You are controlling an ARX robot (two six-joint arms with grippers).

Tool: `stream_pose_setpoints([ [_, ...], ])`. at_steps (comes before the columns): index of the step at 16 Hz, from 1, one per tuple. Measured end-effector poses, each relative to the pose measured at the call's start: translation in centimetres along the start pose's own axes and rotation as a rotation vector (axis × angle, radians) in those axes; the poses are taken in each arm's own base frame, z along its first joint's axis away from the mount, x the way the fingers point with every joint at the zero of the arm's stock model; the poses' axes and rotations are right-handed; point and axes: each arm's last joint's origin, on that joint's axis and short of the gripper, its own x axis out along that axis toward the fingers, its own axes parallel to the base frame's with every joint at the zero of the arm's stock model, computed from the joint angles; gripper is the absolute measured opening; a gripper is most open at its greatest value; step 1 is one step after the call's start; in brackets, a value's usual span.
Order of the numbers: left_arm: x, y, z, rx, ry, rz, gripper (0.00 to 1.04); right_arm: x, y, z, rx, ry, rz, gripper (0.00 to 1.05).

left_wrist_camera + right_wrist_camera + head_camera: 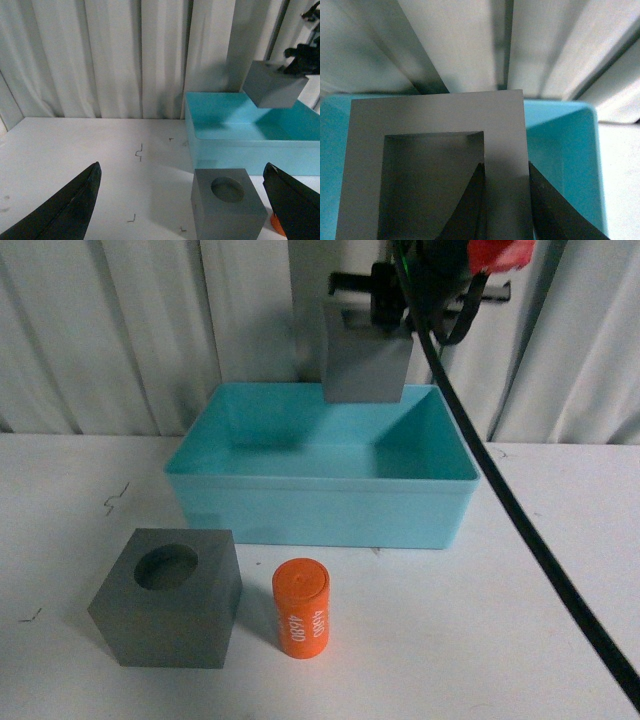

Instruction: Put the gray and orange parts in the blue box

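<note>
Round-recessed matte cube (pixel 165 612) beside orange cylinder (pixel 301 607); right gripper (pixel 506 205) clamps square-recessed cube (pixel 366 365)

Front view: mounted on the robot body, raised, facing forward and down over the white table (pixel 450 640) to the far curtain (pixel 100 330). Left wrist view: low at the near left, facing far and right, at mid-range. Right wrist view: very close above the cube with square recess (pixel 440 115). All three views share that cube and the blue box (pixel 320 505).
</note>
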Motion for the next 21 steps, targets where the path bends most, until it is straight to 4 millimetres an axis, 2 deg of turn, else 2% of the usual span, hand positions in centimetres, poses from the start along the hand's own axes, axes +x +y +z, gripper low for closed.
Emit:
stream_pose_setpoints([
  [2,0.0,0.0,0.0,0.000,0.000,0.000,0.98,1.5,0.6,-2.0,0.015,0.082,-0.037,0.19],
  [3,0.0,0.0,0.0,0.000,0.000,0.000,0.98,1.8,0.9,-2.3,0.028,0.087,-0.042,0.19],
  [6,0.0,0.0,0.0,0.000,0.000,0.000,0.98,0.9,1.1,-1.7,0.051,0.096,-0.087,0.19],
  [10,0.0,0.0,0.0,0.000,0.000,0.000,0.98,1.5,0.1,-3.4,0.061,0.171,-0.139,0.18],
  [13,0.0,0.0,0.0,0.000,0.000,0.000,0.98,1.5,-0.1,-3.5,0.060,0.175,-0.163,0.19],
  [18,0.0,0.0,0.0,0.000,0.000,0.000,0.98,1.6,0.0,-3.5,0.062,0.150,-0.169,0.74],
  [20,0.0,0.0,0.0,0.000,0.000,0.000,0.98,0.9,0.1,-2.2,0.073,0.084,-0.145,0.96],
  [21,0.0,0.0,0.0,0.000,0.000,0.000,0.98,-0.5,0.2,-0.6,0.078,0.016,-0.117,1.00],
])
